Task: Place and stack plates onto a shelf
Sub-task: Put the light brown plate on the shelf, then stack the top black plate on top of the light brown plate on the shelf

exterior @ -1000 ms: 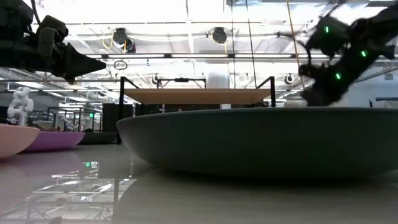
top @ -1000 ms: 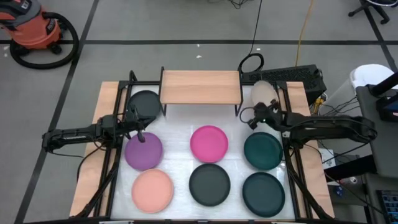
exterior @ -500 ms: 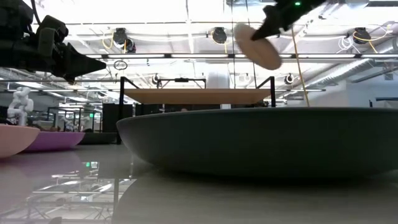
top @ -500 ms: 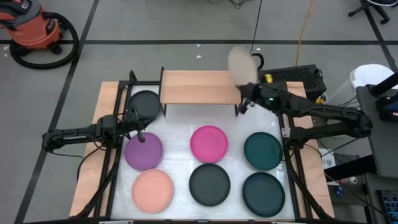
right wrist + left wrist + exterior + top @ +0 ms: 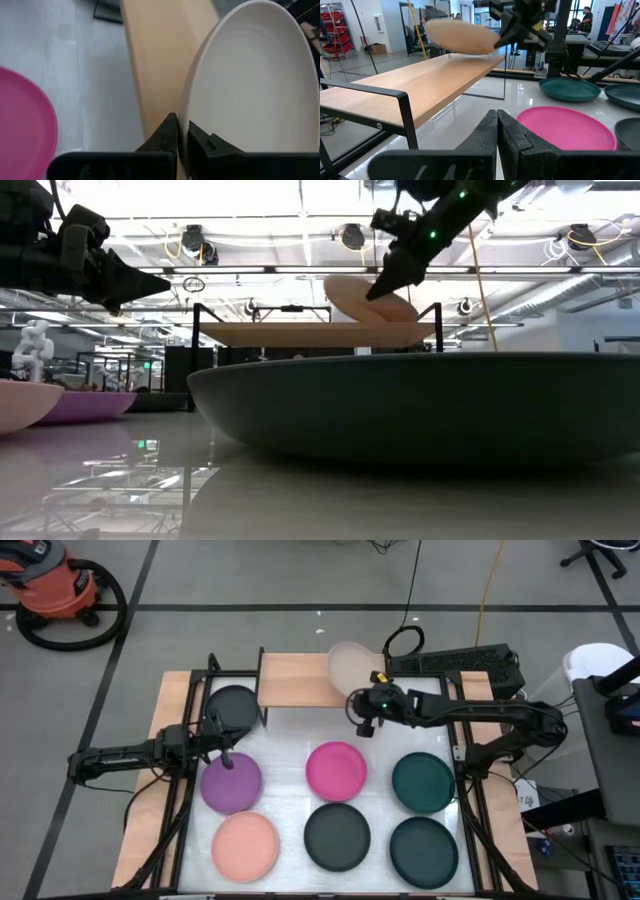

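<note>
Right wrist view shows right gripper (image 5: 178,131) fingers clamped on beige plate (image 5: 350,664) rim, tilted over shelf (image 5: 300,680) right end. Left gripper (image 5: 226,756) fingers closed, empty, over purple plate (image 5: 232,783).

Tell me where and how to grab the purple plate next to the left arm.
Take the purple plate by its rim at the edge nearest the left hand, which hovers just above it. It lies flat and shallow, so only the thin raised lip offers a pinch: one finger over, one under, probably coming from the shelf side.
</note>
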You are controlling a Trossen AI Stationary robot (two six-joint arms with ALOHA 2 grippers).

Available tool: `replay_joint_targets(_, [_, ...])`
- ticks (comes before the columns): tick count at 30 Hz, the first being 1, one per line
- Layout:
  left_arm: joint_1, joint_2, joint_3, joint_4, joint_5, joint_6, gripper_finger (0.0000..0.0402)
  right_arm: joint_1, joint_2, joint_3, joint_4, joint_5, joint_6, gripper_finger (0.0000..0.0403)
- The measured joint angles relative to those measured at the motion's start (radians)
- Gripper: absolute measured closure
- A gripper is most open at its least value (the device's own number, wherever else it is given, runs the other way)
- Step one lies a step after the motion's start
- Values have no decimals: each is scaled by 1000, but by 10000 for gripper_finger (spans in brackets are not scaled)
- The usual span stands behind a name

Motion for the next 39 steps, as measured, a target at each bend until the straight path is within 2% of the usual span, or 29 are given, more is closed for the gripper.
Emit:
replay_joint_targets(7, [0,0,0,0,0,0,398,1,41,3,-12,4,54,396])
replay_joint_targets(23, [0,0,0,0,0,0,398,85,25,-1,-4,2,95,296])
replay_joint_targets(29, [0,0,0,0,0,0,398,133,-60,-1,-11,86,92,281])
replay_joint_targets(39, [0,0,0,1,0,2,398,250,-282,-1,-42,71,268,287])
